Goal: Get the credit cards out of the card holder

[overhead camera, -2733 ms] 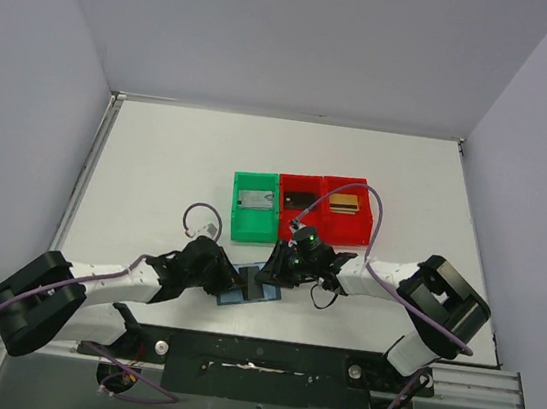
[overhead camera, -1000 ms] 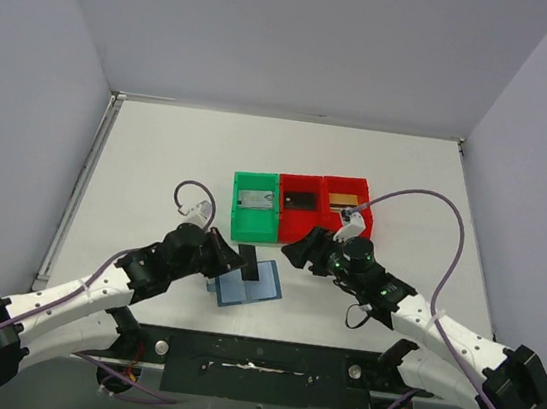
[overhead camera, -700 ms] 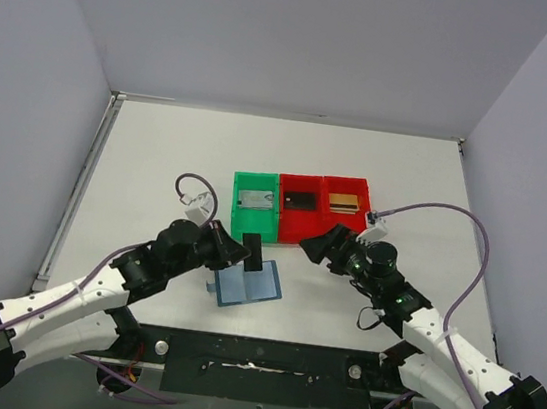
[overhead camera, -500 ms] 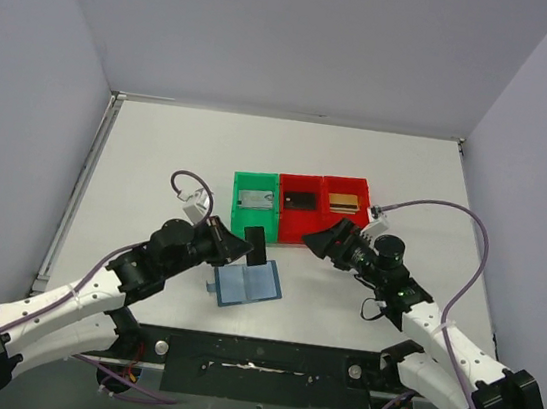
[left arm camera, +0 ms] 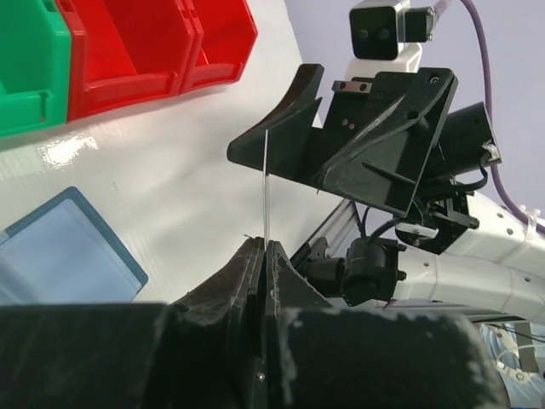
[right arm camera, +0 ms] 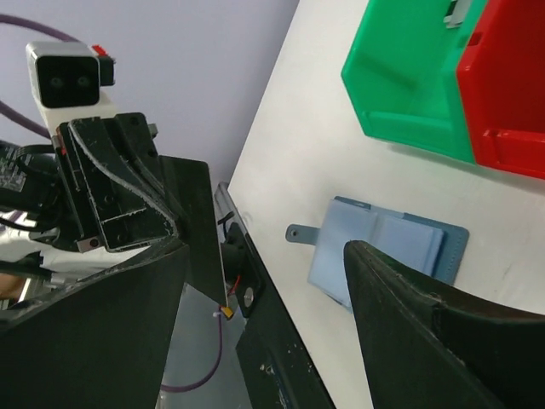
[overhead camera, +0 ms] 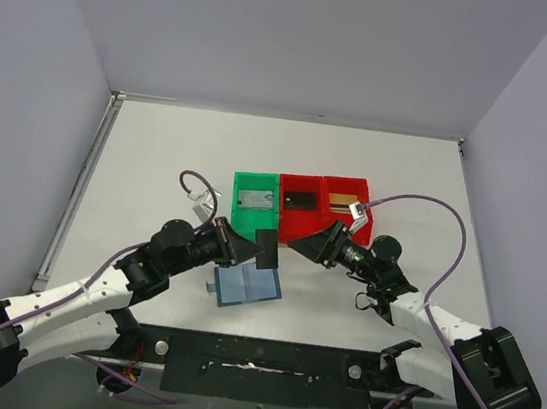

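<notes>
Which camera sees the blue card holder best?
The top camera: the whole card holder lies open. The left wrist catches only one corner; the right wrist shows most, with one edge hidden.

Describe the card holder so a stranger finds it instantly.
On the white table, find the green bin left of two red bins. In front of it, nearer the arms, lies the card holder: flat, pale blue, opened into two panels, the only blue thing.
</notes>
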